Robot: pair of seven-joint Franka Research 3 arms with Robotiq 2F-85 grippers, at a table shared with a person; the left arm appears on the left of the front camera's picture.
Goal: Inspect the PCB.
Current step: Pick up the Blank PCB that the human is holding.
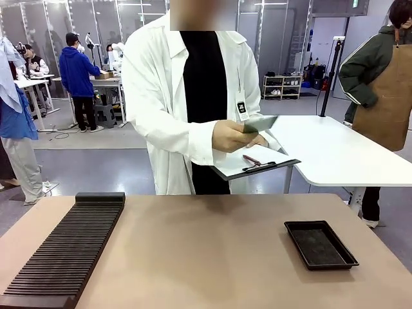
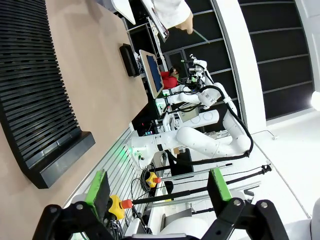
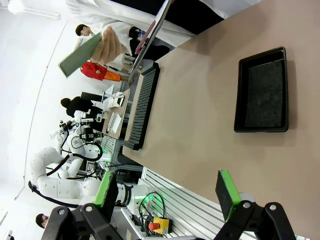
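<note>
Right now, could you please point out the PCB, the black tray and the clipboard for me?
PCB (image 1: 261,123), front view, middle of its grey-green face.
black tray (image 1: 320,244), front view, its bare floor.
clipboard (image 1: 273,158), front view, its pale upper surface.

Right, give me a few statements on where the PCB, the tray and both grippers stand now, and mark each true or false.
1. The PCB lies in the black tray. False: the person's hand holds it up over the clipboard.
2. The person also carries a clipboard. True.
3. The left gripper is shut on the PCB. False: its fingers stand apart with nothing between them.
4. In the front view the slotted black rack lies left of the black tray. True.
5. The right gripper is open. True.
</note>
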